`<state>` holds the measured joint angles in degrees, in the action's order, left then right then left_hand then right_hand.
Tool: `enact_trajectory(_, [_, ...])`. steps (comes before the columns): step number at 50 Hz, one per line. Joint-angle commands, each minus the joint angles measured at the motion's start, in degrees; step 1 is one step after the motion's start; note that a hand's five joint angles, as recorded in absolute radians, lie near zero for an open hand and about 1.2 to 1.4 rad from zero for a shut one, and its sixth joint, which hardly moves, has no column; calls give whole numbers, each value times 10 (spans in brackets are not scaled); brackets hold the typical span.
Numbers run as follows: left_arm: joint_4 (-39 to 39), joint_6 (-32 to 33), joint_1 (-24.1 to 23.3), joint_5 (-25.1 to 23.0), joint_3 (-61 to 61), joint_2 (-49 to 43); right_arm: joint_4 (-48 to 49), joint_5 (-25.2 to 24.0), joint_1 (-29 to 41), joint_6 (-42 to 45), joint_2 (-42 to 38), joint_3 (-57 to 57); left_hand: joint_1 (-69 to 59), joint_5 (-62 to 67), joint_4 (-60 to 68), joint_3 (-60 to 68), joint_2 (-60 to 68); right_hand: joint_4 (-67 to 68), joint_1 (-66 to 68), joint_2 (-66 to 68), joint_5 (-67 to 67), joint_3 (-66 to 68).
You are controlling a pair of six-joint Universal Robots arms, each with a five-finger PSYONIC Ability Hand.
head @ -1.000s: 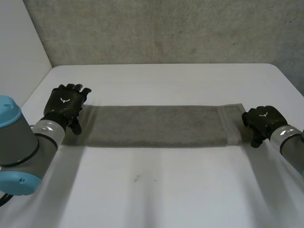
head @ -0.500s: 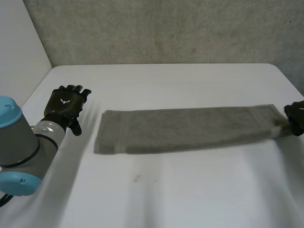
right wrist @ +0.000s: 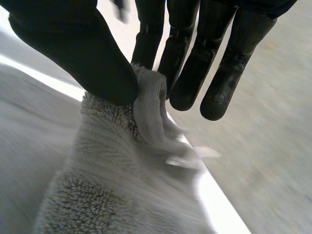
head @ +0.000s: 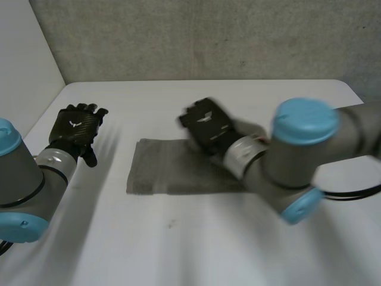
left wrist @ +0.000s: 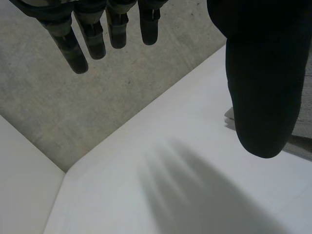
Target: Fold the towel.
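Right hand (head: pixel 205 126) is clamping thumb against fingers on one end of the towel (head: pixel 169 176) and holding it above the centre of the frame, probably to double that end over the rest. Left hand (head: pixel 74 128), at mid left, is hovering off the cloth over the table (head: pixel 178 250), fingers straight and apart, leaving room for the fold.

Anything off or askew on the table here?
Nothing stands out. The right hand pinches one end of the towel over its flat part; the left hand is open beside it, apart from the cloth.
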<state>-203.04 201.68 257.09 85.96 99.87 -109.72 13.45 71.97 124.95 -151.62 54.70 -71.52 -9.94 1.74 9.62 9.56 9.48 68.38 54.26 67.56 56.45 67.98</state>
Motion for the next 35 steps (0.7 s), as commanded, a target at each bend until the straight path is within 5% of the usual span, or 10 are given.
enact_trajectory(1, [-1, -1, 1, 1, 1, 1, 3, -3, 100, 3, -123, 95, -1, -17, 4, 4, 5, 116, 257, 124, 136, 120])
enact_trajectory(10, [-3, 0, 2, 0, 3, 1, 1, 9, 153, 1, -210, 144, -1, -17, 4, 4, 5, 116, 257, 124, 136, 120])
enact_trajectory(11, [-3, 0, 2, 0, 4, 1, -4, 21, 153, 0, -205, 146, -1, -17, 4, 4, 5, 2, 143, 10, 21, 6])
enact_trajectory(12, [-3, 0, 2, 0, 4, 1, -9, 44, 153, 0, -198, 145, -1, -17, 4, 4, 5, -371, -229, -362, -351, -367])
enact_trajectory(13, [-3, 0, 2, 0, 4, 1, -9, 44, 153, 0, -198, 145, -1, -17, 4, 4, 5, -374, -233, -366, -355, -370])
enact_trajectory(14, [-3, -1, 2, 0, 5, 1, -13, 73, 152, -2, -185, 142, -1, -17, 4, 4, 5, -584, -443, -576, -564, -580])
enact_trajectory(16, [-3, -1, -7, 1, 5, 1, -18, 123, 147, -10, -137, 120, -1, -17, 4, 4, 5, -584, -443, -576, -564, -580])
enact_trajectory(20, [-2, -1, -13, 2, 8, 1, -16, 146, 138, -34, -77, 75, -1, -17, 4, 4, 5, -584, -443, -576, -564, -580])
enact_trajectory(28, [1, -27, -94, 2, 5, 11, -54, 149, 15, -112, 29, -69, -1, -17, 4, 4, 5, -584, -443, -576, -564, -580])
enact_trajectory(35, [-1, -64, -144, 0, -7, -7, -72, 142, -69, -114, 45, -155, -1, -17, 4, 5, 6, -584, -443, -576, -564, -580])
